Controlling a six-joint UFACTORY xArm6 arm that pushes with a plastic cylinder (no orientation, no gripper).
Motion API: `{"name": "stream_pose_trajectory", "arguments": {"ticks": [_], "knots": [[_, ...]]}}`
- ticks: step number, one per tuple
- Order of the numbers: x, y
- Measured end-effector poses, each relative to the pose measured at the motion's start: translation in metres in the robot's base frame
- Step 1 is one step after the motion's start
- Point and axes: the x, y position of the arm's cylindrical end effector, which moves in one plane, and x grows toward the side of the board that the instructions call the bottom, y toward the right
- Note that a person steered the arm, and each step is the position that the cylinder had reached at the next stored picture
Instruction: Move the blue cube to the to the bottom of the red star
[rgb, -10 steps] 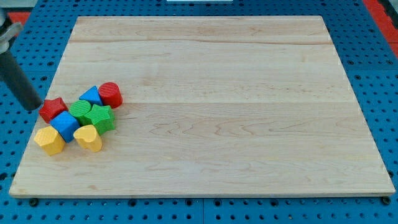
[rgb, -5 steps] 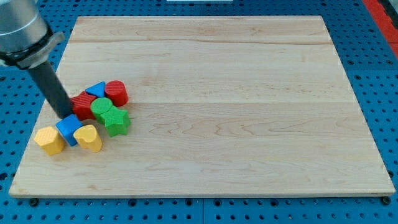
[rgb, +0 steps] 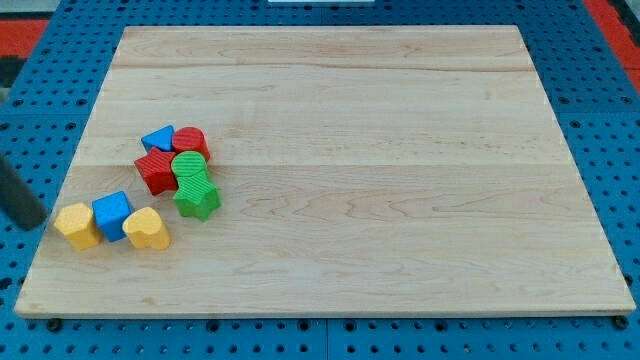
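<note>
The blue cube (rgb: 112, 213) lies near the board's left edge, between a yellow block (rgb: 76, 225) on its left and a yellow heart-like block (rgb: 148, 229) on its right. The red star (rgb: 157, 172) sits above and to the right of the cube, with a small gap between them. My tip (rgb: 33, 224) shows at the view's far left, just off the board's left edge, left of the yellow block and touching no block.
A blue triangular block (rgb: 158, 139) and a red cylinder (rgb: 190, 142) sit just above the red star. A green cylinder (rgb: 190, 170) and a green star (rgb: 197, 198) press against its right side. The wooden board (rgb: 380, 180) lies on a blue pegboard.
My tip pushed the red star to the right past the blue cube, then drew back down and left off the board. The green blocks shifted right; the blue cube now stands apart below the star.
</note>
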Motion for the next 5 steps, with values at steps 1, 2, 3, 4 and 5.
{"name": "stream_pose_trajectory", "arguments": {"ticks": [1, 2, 3, 4, 5], "knots": [[0.052, 0.000], [0.044, 0.000], [0.023, 0.010], [0.000, 0.051], [-0.027, 0.061]]}}
